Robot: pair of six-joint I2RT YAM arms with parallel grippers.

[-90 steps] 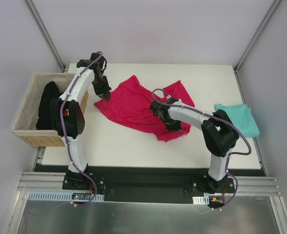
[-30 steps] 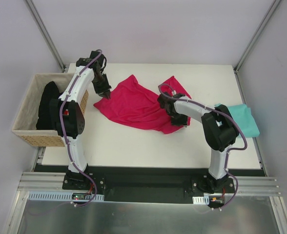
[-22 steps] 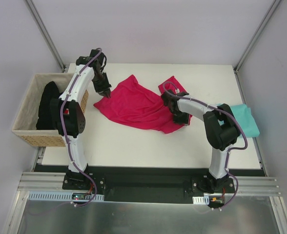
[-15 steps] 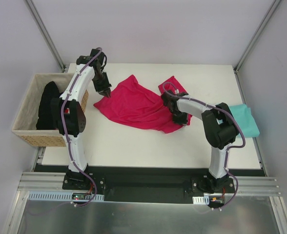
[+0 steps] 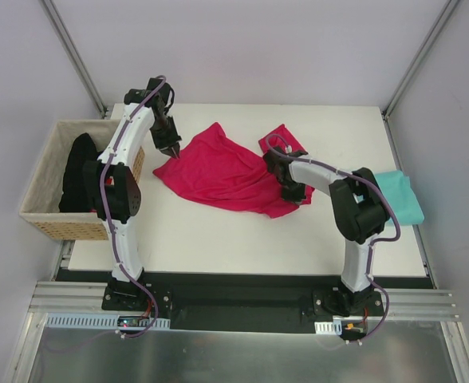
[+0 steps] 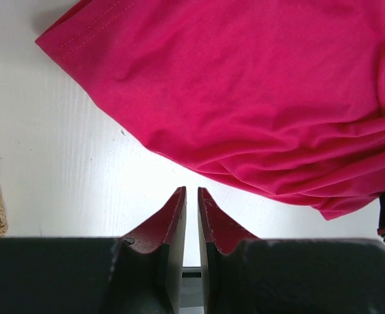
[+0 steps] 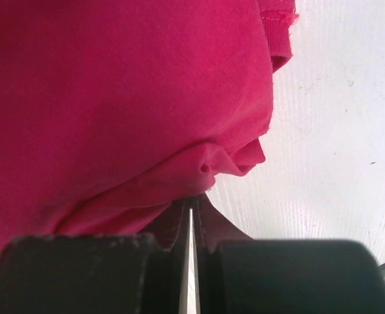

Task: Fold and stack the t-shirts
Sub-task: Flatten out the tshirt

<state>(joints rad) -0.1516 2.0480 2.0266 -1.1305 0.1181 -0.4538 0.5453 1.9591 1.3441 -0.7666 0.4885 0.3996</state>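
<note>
The crimson t-shirt — soft, limp, light — handles best by hems: right gripper pinches its lower-right edge, left gripper nearly closed, empty.

The crimson-pink t-shirt is lying crumpled and spread unevenly across the middle of the white table, its cloth wrinkling in soft folds, one stitched hem edge pointing toward the left rear corner and a bunched fold sitting at its right front edge. The teal t-shirt is lying flat at the table's right edge, well apart from the pink one, partly hanging past the rim.
</note>
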